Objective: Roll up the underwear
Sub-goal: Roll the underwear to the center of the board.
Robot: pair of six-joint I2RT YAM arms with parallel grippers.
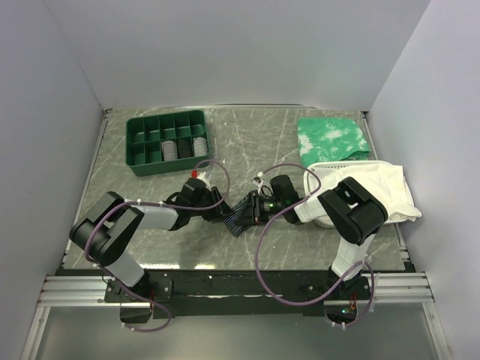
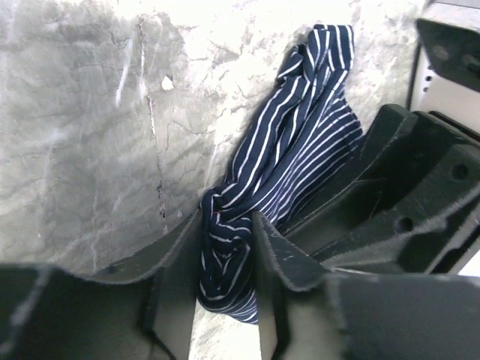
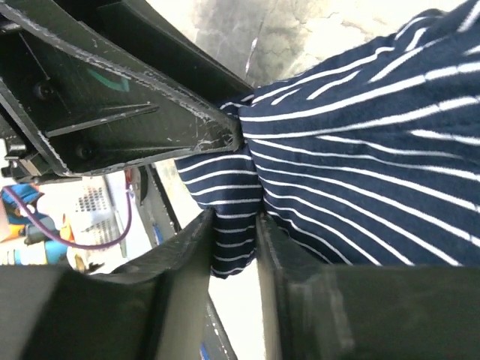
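Two black two-finger grippers meet tip to tip over a small dark navy-blue fabric garment with fine light pinstripes, the underwear (image 1: 240, 216), which lies crumpled on the grey marbled table top (image 1: 247, 135) directly between them. The left gripper (image 2: 225, 229) is clenched on a bunched end of the underwear, the fabric filling the gap between its fingers and the rest trailing away ahead of its tips. The right gripper (image 3: 236, 225) is opening at the opposite edge, striped cloth between its fingers, with the left gripper's finger touching the fabric just beyond. A green plastic compartment tray (image 1: 166, 142) sits well beyond the left gripper; a large white cloth (image 1: 375, 191) lies just behind the right gripper, a green-and-white mottled cloth (image 1: 332, 136) farther off
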